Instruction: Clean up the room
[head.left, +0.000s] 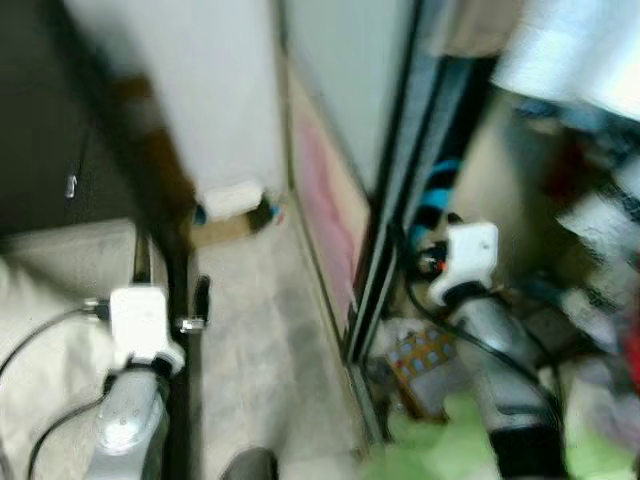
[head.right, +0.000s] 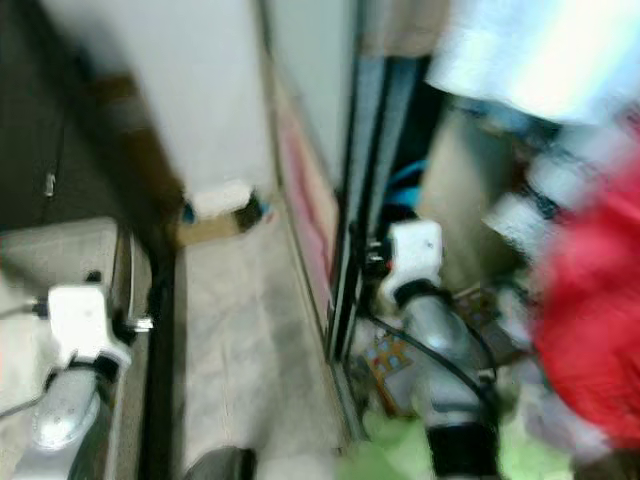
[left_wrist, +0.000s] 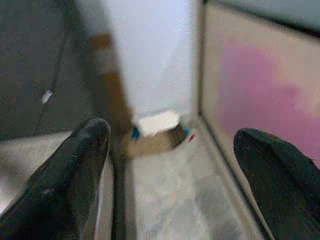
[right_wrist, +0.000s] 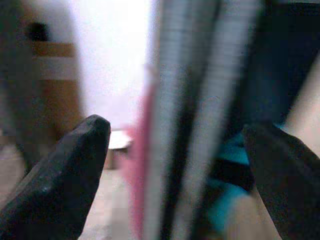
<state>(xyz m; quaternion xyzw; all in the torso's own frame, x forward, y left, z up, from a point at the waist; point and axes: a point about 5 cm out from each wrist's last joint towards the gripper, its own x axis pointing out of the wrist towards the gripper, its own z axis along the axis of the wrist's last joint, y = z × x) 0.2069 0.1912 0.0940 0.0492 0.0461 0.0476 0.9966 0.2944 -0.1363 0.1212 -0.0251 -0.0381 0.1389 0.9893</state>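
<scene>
pale tiled floor (head.left: 260, 330) beside dark-framed sliding door (head.left: 385, 250), blurred.

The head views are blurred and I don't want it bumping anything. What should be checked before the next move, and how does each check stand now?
1. Left gripper empty: ok, fingers spread wide with nothing between them.
2. Right gripper empty: ok, open, facing the sliding door edge.
3. Floor strip ahead passable: ok up to the small cardboard box lying by the wall.
4. Right arm clear of the door frame: not ok, it sits close beside it.
5. Clutter in the closet identified: cannot tell, too blurred.
6. Sharp picture for aiming: not ok, both head views are smeared.
</scene>
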